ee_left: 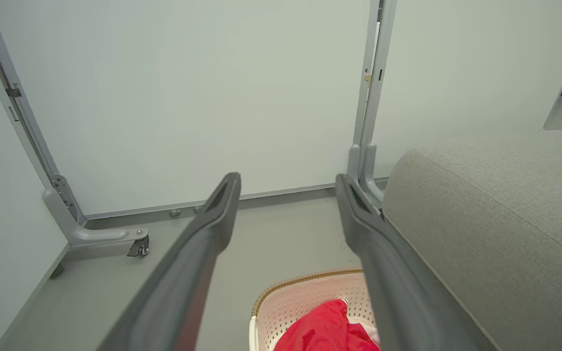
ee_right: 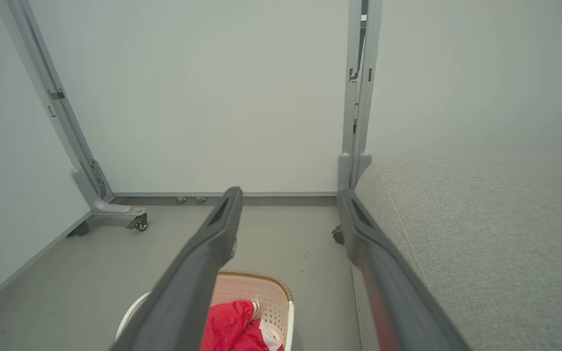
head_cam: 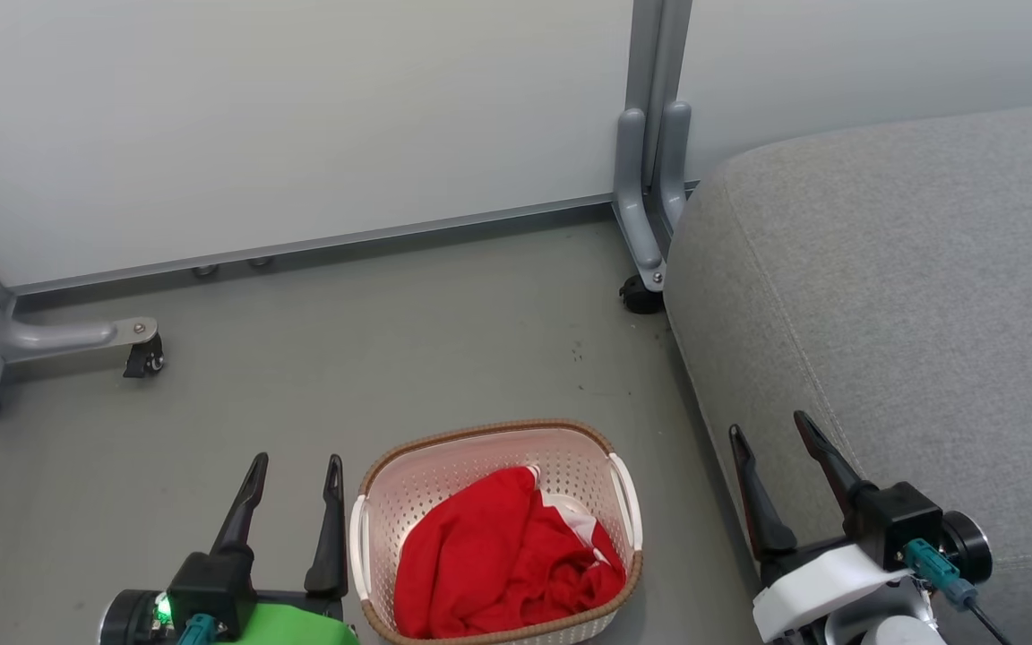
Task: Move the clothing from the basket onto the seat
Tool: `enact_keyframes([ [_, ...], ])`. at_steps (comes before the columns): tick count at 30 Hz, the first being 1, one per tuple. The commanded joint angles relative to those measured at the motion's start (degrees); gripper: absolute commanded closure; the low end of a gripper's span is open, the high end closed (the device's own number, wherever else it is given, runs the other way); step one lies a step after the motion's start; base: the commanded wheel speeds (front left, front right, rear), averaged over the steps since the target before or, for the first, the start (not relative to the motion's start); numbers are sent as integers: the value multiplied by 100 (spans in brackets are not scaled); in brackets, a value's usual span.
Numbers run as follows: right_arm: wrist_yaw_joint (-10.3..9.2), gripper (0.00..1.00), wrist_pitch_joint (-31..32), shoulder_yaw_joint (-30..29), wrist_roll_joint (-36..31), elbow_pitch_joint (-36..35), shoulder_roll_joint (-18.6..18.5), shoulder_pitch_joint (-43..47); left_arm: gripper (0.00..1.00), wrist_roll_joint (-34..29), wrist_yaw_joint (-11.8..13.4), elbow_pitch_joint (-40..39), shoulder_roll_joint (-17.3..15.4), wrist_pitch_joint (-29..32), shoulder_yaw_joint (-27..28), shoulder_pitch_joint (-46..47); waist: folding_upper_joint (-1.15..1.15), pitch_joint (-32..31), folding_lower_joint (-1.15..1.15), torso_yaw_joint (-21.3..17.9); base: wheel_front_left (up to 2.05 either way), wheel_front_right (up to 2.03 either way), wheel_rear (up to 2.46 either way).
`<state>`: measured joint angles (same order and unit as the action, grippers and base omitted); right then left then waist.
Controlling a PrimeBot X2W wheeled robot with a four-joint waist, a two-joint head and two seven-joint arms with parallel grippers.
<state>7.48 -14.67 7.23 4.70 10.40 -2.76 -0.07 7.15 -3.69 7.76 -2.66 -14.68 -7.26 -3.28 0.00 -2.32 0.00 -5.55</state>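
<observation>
In the head view, the basket [head_cam: 489,431] is standing on the grey floor [head_cam: 391,331] at the lower middle of the frame. The clothing [head_cam: 498,560] is lying inside it as a bright red bundle, with a little white showing at its right side. The seat [head_cam: 910,269] is taking up the right side of the frame, from the upper right down to the bottom edge. Its rounded side is passing near the basket, and a strip of floor is showing between them.

The left tool [head_cam: 296,461] is hanging at the lower left, just beside the basket's left handle [head_cam: 358,537]. Its two dark fingers [head_cam: 243,506] are pointing up the frame and standing apart, and it is holding nothing. The right tool [head_cam: 769,425] is at the lower right, in front of the seat's side, with its jaws also spread and empty.

In the left wrist view, the basket with the red clothing is showing at the bottom middle, partly behind the right-hand finger. In the right wrist view it is sitting at the bottom, partly behind the left-hand finger.

Pale panels [head_cam: 301,116] in grey frames are standing across the top of the head view, and one black caster [head_cam: 144,358] is resting on the floor at the left.
</observation>
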Motion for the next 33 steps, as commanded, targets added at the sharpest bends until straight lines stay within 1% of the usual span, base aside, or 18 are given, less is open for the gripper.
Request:
enact_keyframes([
  [1, 2, 0, -36, 25, -123, 8, -23, 80, 0, -99, 26, 14, -39, -36, 14, -84, 0, -5, 0, -8, 0, 0, 0],
  [3, 1, 0, -67, 35, -204, 25, -24, 88, 0, -209, -8, 59, -41, -60, -3, -93, 0, -14, 0, -20, 0, 0, 0],
  [16, 1, 0, -57, 28, -68, 123, -23, 88, 0, -157, -40, 152, -40, -56, -18, -111, 0, -50, 0, 6, 0, 0, 0],
  [28, 1, 0, -57, 21, 18, 108, -23, 81, 0, -127, -20, 188, -40, -56, -60, -182, 0, -59, 0, 27, 0, 0, 0],
  [33, 1, 0, -57, -48, -124, 231, -22, 5, 0, -165, 6, 234, -40, -54, -83, -182, 0, 59, 0, -5, 0, 0, 0],
])
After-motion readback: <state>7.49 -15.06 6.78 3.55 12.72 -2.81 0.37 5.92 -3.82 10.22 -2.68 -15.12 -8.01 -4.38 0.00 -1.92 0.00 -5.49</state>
